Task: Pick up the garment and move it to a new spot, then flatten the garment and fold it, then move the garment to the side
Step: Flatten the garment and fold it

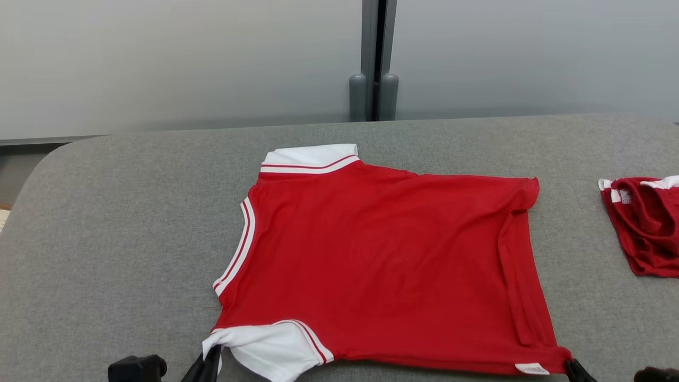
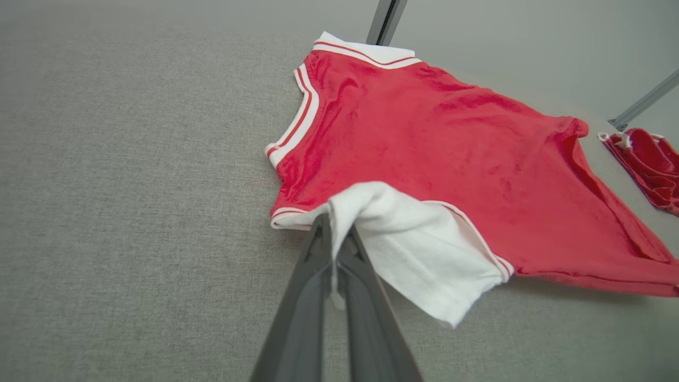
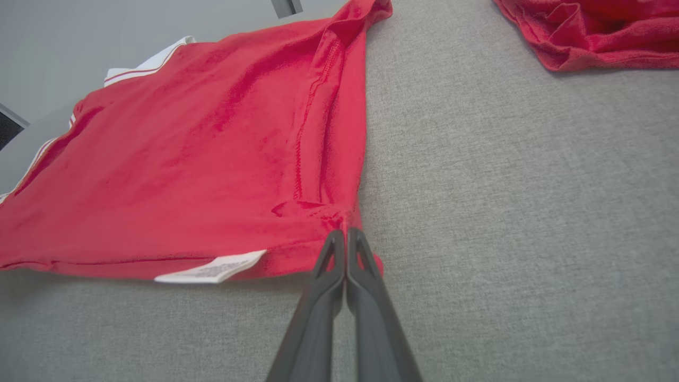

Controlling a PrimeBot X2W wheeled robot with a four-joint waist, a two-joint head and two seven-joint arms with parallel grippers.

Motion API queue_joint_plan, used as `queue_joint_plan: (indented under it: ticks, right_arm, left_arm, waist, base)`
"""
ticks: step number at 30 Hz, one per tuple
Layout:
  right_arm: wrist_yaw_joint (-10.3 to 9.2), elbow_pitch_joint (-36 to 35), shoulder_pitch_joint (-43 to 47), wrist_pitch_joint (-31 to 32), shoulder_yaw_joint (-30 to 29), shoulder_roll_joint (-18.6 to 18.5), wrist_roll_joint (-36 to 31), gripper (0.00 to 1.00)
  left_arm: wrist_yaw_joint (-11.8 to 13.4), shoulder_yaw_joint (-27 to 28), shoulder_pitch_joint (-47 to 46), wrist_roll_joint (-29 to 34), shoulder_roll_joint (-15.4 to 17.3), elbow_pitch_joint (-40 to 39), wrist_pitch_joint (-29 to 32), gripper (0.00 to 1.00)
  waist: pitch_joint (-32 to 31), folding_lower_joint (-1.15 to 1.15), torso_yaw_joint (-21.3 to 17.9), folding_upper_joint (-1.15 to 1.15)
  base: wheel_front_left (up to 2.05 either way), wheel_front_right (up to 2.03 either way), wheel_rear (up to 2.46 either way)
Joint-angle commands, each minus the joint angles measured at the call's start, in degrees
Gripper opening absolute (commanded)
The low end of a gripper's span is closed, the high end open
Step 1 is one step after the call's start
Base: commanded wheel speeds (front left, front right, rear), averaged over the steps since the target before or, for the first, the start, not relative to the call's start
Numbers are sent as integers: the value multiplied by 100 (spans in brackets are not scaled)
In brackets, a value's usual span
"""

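A red shirt with white collar and white sleeves lies spread on the grey surface, collar toward the left and hem toward the right. My left gripper is shut on the near white sleeve, which bunches and lifts at the fingertips. At the near hem corner beside a white label, my right gripper is shut on the red fabric. The far sleeve rests flat.
A second crumpled red garment lies at the right edge of the grey padded surface. Behind the surface stands a pale partition wall with a dark vertical post. The surface's left corner is rounded.
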Motion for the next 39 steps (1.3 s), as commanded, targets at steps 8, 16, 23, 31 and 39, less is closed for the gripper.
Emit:
queue_joint_plan:
  ticks: [8, 16, 23, 31, 39]
  right_arm:
    - [-1, 99, -957, 204, 41, -83, 66, 0]
    - [-1, 511, -1940, 36, 269, -223, 217, 8]
    - [-1, 454, -2383, -1057, 418, -257, -46, 100]
    - [-1, 46, -2334, -2271, 559, -330, -688, 100]
    - [-1, -180, -1833, -2277, 475, -326, -1121, 100]
  left_arm:
    - [-189, 236, -1027, -505, 45, 657, 185, 0]
    - [-470, 363, -2129, -831, 115, 1446, 161, 17]
    - [-609, 333, -2724, -373, 124, 1779, -1076, 100]
    - [-220, 316, -2572, 339, 48, 1789, -2493, 100]
    - [34, 223, -2018, 688, -39, 1568, -2982, 100]
  waist:
    - [626, 0, -236, 0]
    - [1142, 0, -309, 0]
    - [1440, 0, -317, 0]
    - [1336, 0, -370, 0]
    - [938, 0, -338, 0]
  base:
    - [0, 0, 0]
    - [0, 0, 0]
    - [0, 0, 0]
    - [0, 0, 0]
    - [0, 0, 0]
